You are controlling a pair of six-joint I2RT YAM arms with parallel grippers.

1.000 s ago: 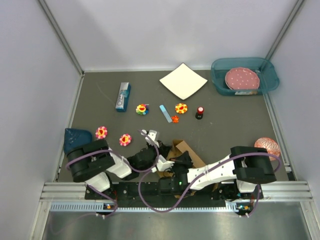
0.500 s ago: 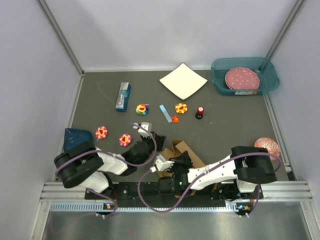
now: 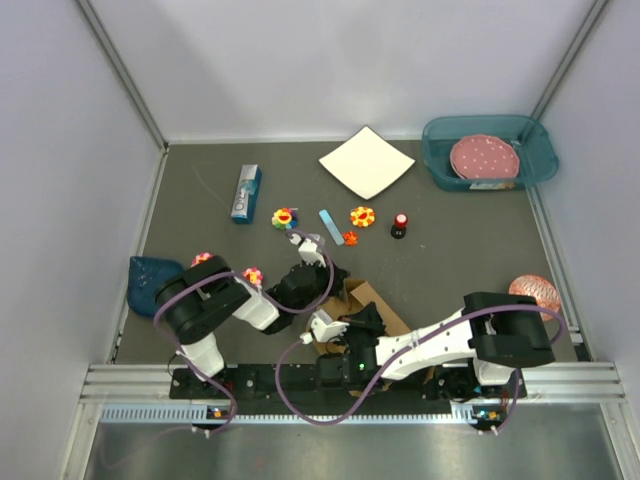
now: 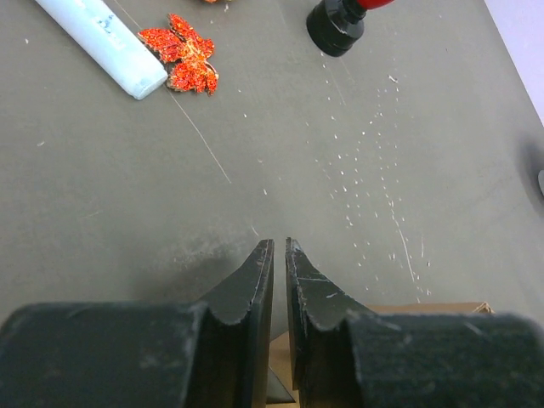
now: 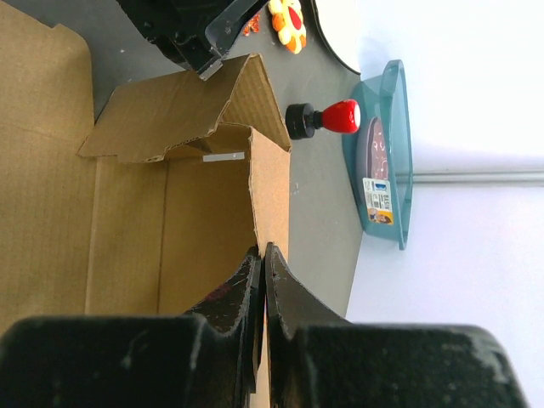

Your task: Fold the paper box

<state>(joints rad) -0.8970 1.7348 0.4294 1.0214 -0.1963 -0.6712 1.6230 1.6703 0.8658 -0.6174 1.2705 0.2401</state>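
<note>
Right gripper (image 5: pixel 260 248): clamped on paper box (image 5: pixel 127 212) wall
Left gripper (image 4: pixel 280 242): barely parted, empty
Advice: keep wall upright, push flap (image 5: pixel 178 106) inward

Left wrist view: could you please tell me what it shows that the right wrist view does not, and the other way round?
Only the left wrist view: a pale blue stick, and white specks on the tabletop. Only the right wrist view: the teal bin, a yellow flower, and the right gripper pinching a wall of the paper box. Both: the red-topped black knob and some of the box's cardboard.
</note>
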